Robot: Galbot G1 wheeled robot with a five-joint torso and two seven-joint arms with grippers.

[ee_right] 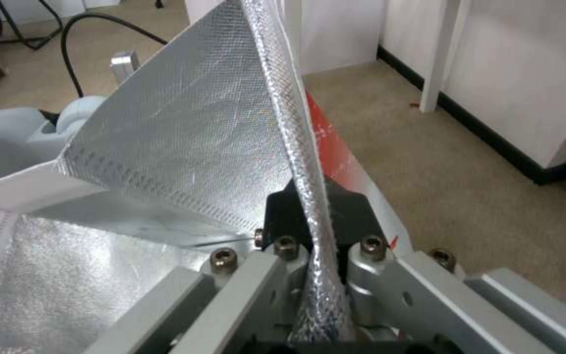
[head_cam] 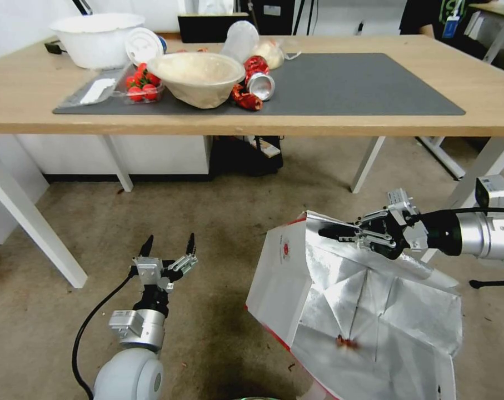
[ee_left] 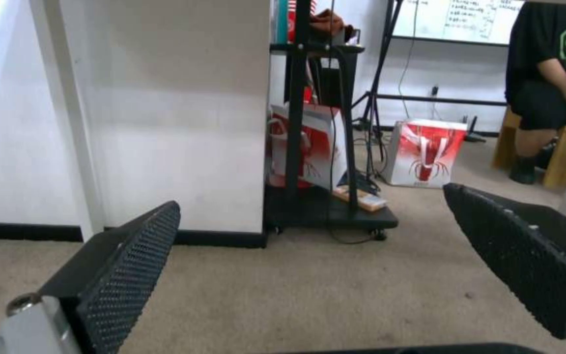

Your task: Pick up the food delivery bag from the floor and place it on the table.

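The food delivery bag (head_cam: 368,311) runs off the head view's lower edge, its base unseen. The table (head_cam: 374,125) is cut off at both sides. A small red-brown scrap (head_cam: 346,343) inside the bag is too blurred to identify.

Right arm: reaches in from the robot's right, forearm about level, wrist pointing toward the robot's left.
Right gripper (head_cam: 332,232): fingers closed together, with the foil-lined rim of the food delivery bag (head_cam: 329,289) pinched between the jaws; in the right wrist view the rim (ee_right: 302,162) runs straight out from between the two black pads (ee_right: 355,216).
Left arm: low on the robot's left, wrist pointing forward and slightly up.
Left gripper (head_cam: 168,247): fingers spread wide; the textured pads (ee_left: 129,268) face each other with nothing between the jaws.
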